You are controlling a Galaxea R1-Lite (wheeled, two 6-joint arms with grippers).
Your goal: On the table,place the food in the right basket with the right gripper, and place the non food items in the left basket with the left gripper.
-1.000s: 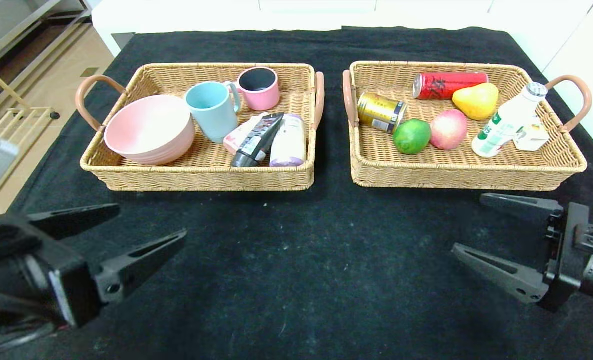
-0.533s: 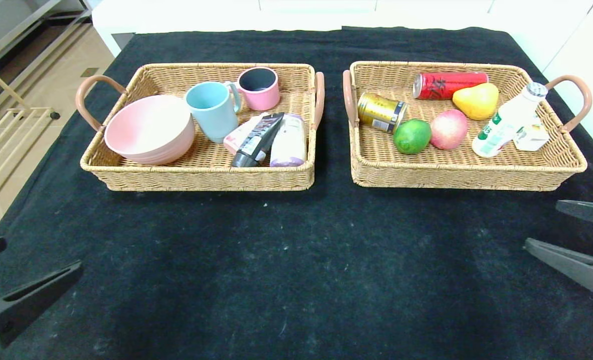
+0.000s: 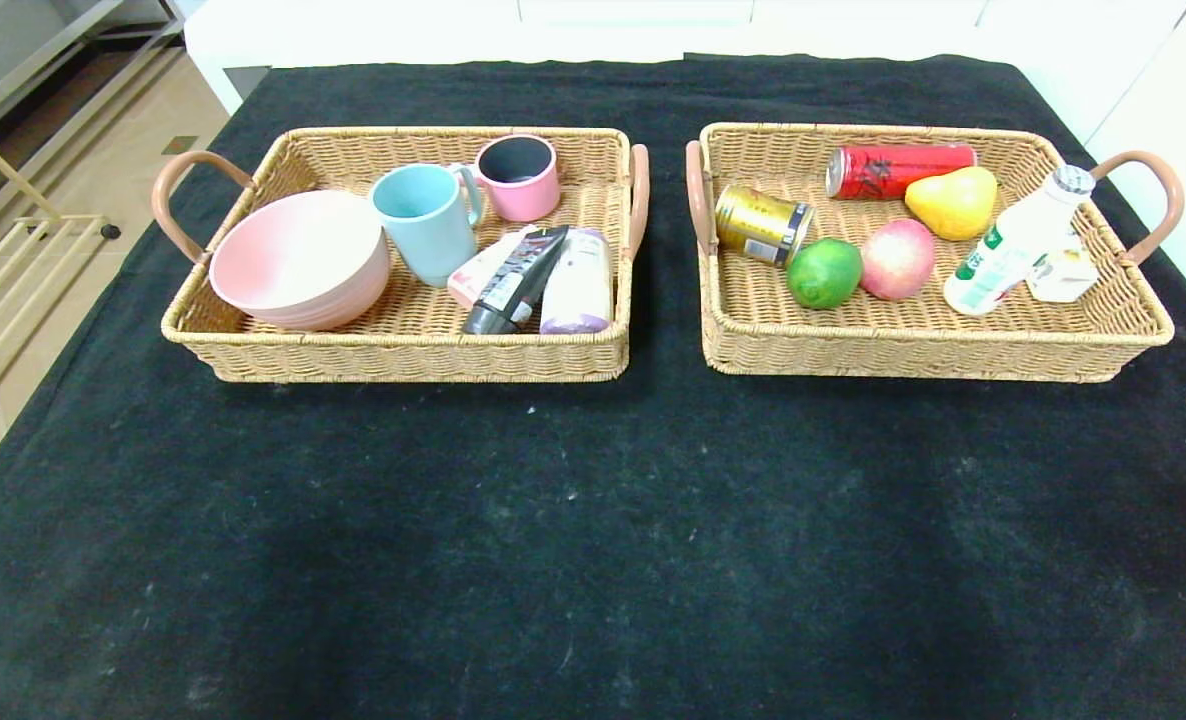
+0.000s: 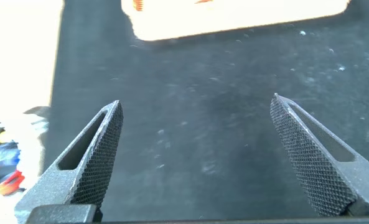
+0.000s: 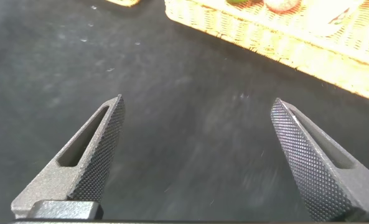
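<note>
My left gripper hangs wide and empty over bare table. The non food items lie in the left basket, the food in the right basket; sorting looks finished. My right gripper gapes empty too.

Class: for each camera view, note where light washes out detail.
Head view: evenly lit, the table shows specks; white surroundings behind blow out. Left wrist view: the left basket is glared to pale orange. Right wrist view: the right basket overexposed, weave fading.
</note>
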